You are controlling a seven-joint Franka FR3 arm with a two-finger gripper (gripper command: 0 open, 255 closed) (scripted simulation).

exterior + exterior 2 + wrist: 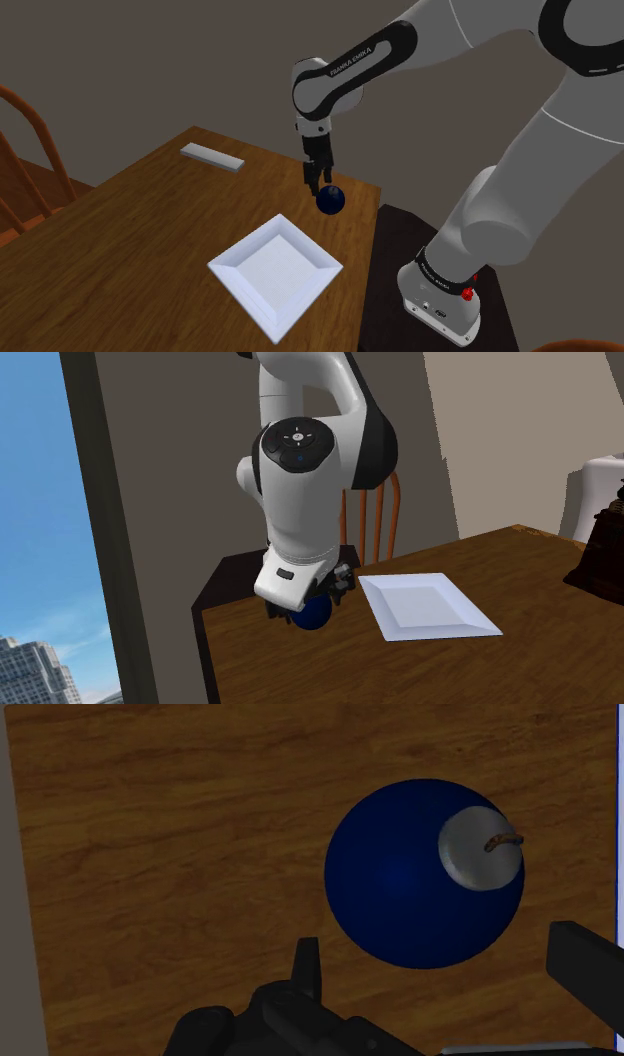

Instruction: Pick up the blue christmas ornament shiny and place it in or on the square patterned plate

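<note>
The dark blue glossy ball ornament [331, 201] is resting on the brown wood-grain tabletop [130, 230], near the edge on the side of the black box stand [392, 300]. In the shoulder view it is sitting at about one o'clock from the white square plate with a raised, sloping rim [243, 243]. The two are lying apart, with bare wood showing between them. In the second exterior view the ball is peeking out from under the wrist at about nine o'clock from the plate.

The white arm [480, 60] is reaching down over the ornament, and the black jaws are pointing down at it. In the wrist view they are standing wide apart with the ball between them. A sliver of tabletop is showing between each one and the blue surface, so they are gripping nothing. In that view the ornament's silver-grey cap [478, 851] is tilting toward one of the jaws, and a small brown hook [503, 840] is curling out of it.

A flat white bar [212, 157] is lying near the tabletop's far edge, at about eleven o'clock from the plate in the shoulder view. An orange-brown wooden chair [25, 150] is standing at that view's nine o'clock edge.
</note>
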